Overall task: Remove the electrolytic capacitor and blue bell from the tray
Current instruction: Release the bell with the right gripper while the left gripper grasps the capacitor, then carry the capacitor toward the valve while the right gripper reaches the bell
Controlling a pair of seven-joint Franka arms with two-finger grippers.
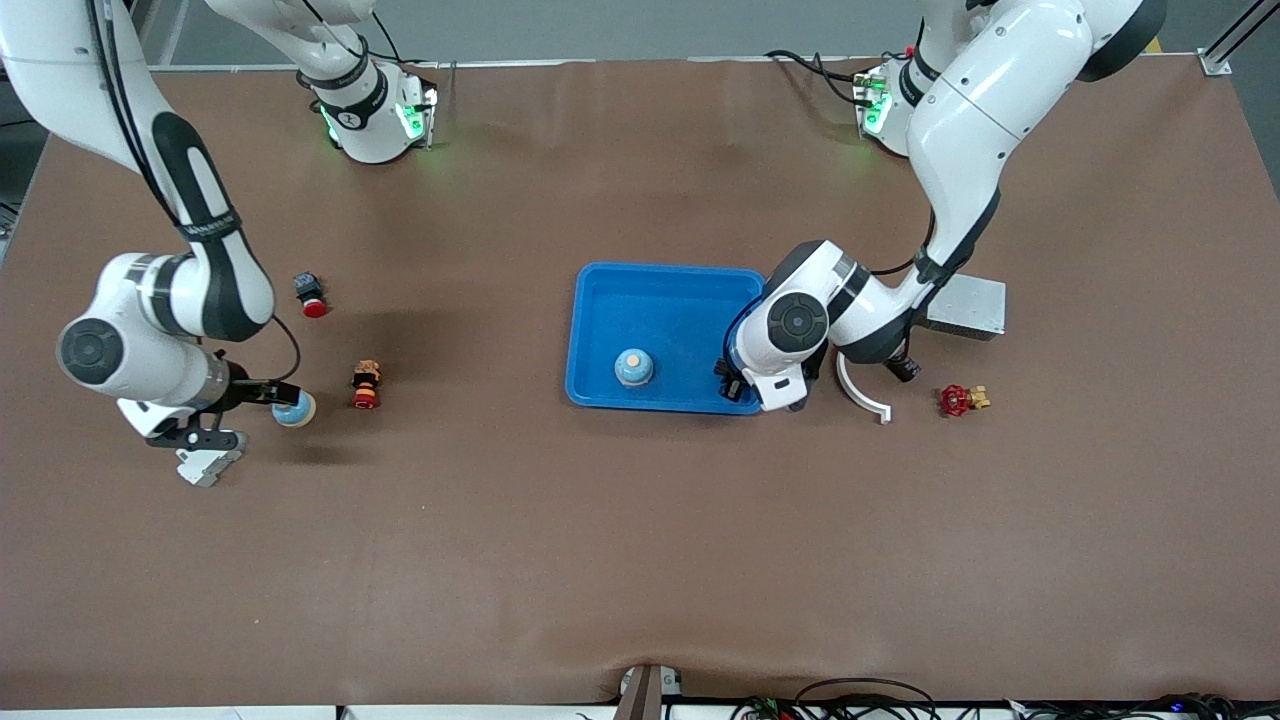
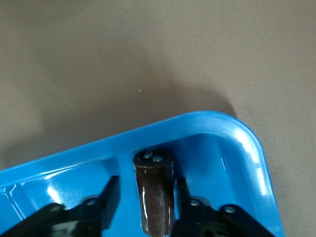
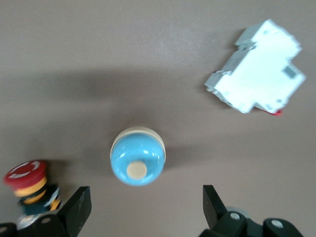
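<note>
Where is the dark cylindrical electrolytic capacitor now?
The dark cylindrical electrolytic capacitor lies in a corner of the shallow bright-blue plastic tray, at the left arm's end, between the left hand's fingers.

tray (image 1: 660, 290) mid-table | in tray: bell (image 1: 634, 367) by camera-side rim; capacitor (image 2: 155, 197) in camera-side corner toward left arm's end, left gripper (image 2: 146, 190) straddling it | right arm's end: second bell (image 3: 138, 156) on table under right gripper (image 3: 146, 202), push button (image 1: 366, 385) beside | box (image 1: 968, 305) beside tray, left arm's end

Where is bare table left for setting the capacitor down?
Free: the table nearer the front camera than the blue tray, and between tray and emergency-stop button. Crowded: beside the tray by the white curved part, red valve, grey metal box.
</note>
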